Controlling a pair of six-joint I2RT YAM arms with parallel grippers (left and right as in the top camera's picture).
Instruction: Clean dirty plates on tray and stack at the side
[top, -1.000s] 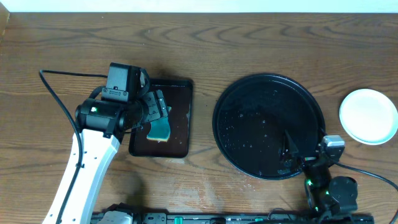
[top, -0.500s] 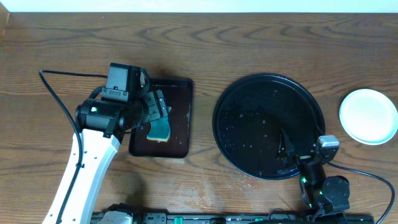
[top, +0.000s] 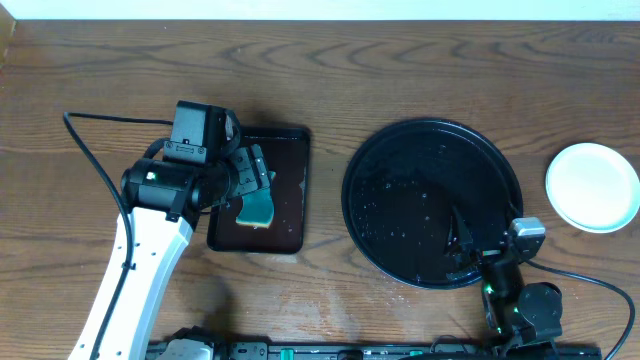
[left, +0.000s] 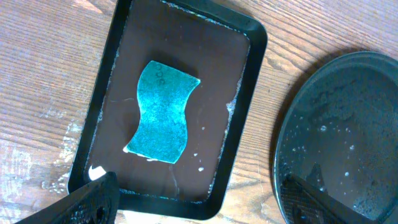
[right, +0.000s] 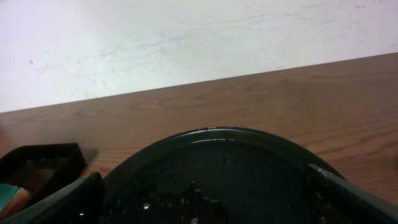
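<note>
The round black tray (top: 432, 135) lies right of centre, wet with droplets and with no plate on it; it also shows in the left wrist view (left: 348, 124) and the right wrist view (right: 217, 162). A pale, clean-looking plate (top: 592, 186) sits on the bare wood at the far right; from above I cannot tell if others lie under it. My right gripper (top: 462, 242) (right: 205, 202) is open and empty, well above the tray's near right rim. My left gripper (top: 250, 178) (left: 199, 202) is open and empty above the rectangular tray.
A small rectangular black tray (top: 292, 140) (left: 249, 93) sits left of centre with a teal sponge (top: 257, 208) (left: 163, 112) lying in it. Water spots mark the wood near its front. A black cable (top: 85, 150) runs along the left side.
The right arm has drawn slightly back and left at the tray's near rim. The left arm, sponge and plate have not moved.
</note>
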